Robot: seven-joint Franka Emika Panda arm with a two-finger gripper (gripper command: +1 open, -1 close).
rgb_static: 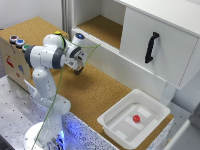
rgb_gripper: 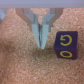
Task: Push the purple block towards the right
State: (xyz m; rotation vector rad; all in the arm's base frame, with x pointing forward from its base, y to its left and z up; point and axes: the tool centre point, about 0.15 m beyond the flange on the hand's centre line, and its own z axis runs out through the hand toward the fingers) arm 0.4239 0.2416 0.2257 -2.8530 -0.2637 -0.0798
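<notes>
Cork, coarse and speckled brown, covers the tabletop (rgb_static: 95,90) beside the arm's base. In the wrist view the purple block (rgb_gripper: 66,44), a cube with a yellow curled mark on its upper face, rests on that cork just beside the gripper (rgb_gripper: 40,46), apart from the fingertips by a thin strip of bare surface. The two pale, tapered fingers (rgb_gripper: 44,36) meet at their tips with nothing between them, so the pincer is clenched on air. Open cork lies all around the block within that view.

From the exterior view the white, rounded arm (rgb_static: 47,57) bends over the tabletop, and the block itself is hidden there. Behind the arm stands a white cabinet (rgb_static: 155,40) with a black handle (rgb_static: 151,47) and an open shelf. Toward the tabletop's near corner sits a smooth white rectangular tray (rgb_static: 112,122) holding a small red object (rgb_static: 136,118).
</notes>
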